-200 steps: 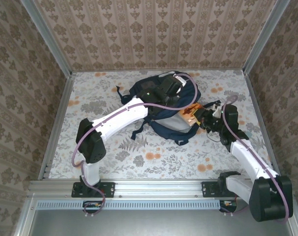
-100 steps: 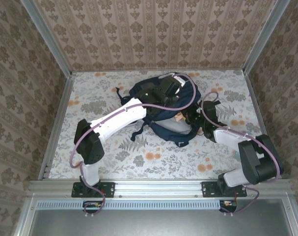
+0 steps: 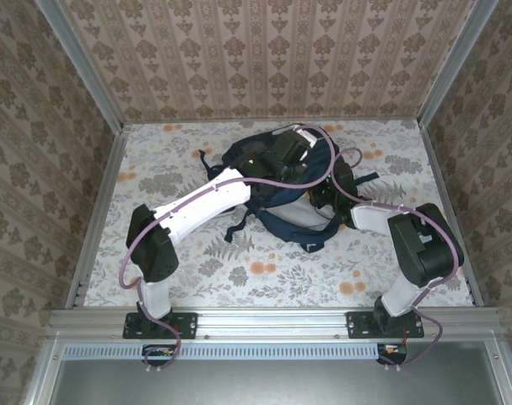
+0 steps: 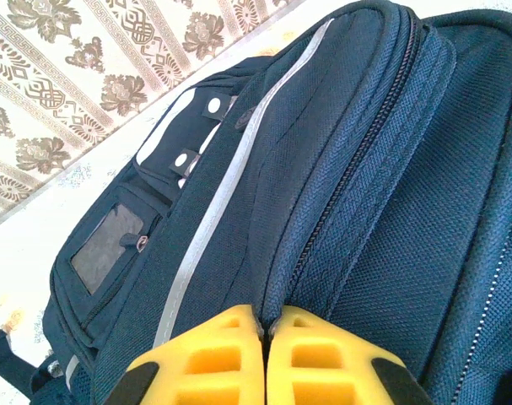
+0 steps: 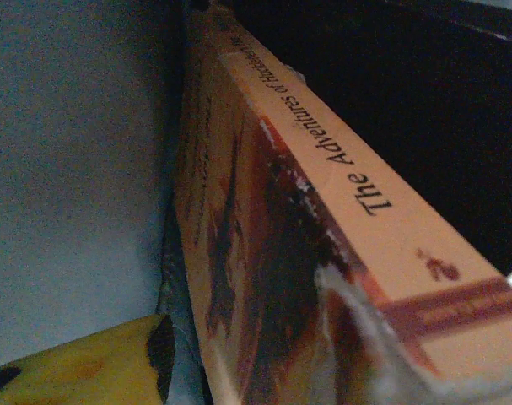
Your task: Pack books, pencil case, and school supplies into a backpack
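Backpack [image 3: 277, 224] is lying on the flowery counter [image 3: 154, 169], a bit past the middle, with dark straps trailing off its left and near sides. The left arm [image 3: 205, 202] stretches diagonally across it, with its wrist on the far top of the bag.

From the left wrist cam, the left jaws are clenched tight: the two yellow fingertips [image 4: 230, 359] are pressed together on a ridge of navy fabric just beside the zip [image 4: 340, 194]. A thin pale stripe [image 4: 222, 194] runs up the bag to the left of that, and there's a little clear window pocket [image 4: 104, 249] further out.

The right arm [image 3: 374, 218] comes in from the right and its front end is poked into the bag's opening.

The right wrist cam is looking inside the bag. There's a book [image 5: 323, 219] in there, standing on edge with its orange spine facing the camera, and you can read "The Adventures of" on it. Its cover side leans against the pale grey lining [image 5: 70, 169], and everything on the other side is just dark.

It's pretty blurry in there, but the right jaws look let go. One yellow finger [image 5: 78, 371] sits just beside the book's cover with a small gap showing, not pressing on it.
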`<action>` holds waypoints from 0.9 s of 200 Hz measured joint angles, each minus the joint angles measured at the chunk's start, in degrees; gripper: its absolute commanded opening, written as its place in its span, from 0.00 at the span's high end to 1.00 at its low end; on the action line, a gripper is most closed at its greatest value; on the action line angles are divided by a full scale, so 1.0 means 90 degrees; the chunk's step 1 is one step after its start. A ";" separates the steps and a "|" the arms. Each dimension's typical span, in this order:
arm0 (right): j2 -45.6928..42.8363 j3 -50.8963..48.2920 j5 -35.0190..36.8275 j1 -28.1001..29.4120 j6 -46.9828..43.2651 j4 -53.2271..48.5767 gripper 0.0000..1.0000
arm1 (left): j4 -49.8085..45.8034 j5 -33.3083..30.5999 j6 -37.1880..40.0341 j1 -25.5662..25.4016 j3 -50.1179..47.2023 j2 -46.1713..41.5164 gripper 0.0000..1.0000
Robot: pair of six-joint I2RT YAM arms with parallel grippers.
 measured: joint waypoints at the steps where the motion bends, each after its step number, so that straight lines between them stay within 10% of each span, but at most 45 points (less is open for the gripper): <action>1: -0.0007 0.0000 0.0000 0.0000 -0.0005 -0.0019 0.36 | 0.0000 0.0002 -0.0007 0.0005 0.0000 0.0000 0.97; 98: -0.2856 -0.1081 0.0017 -0.0469 -0.1105 -0.2637 0.37 | -0.0092 0.0678 -0.0340 0.0221 -0.0015 -0.0027 0.92; 180: -0.4952 -0.1132 0.2047 -0.0551 -0.2076 -0.5141 0.37 | -0.0476 0.2317 -0.0806 0.0670 0.0799 0.0670 0.81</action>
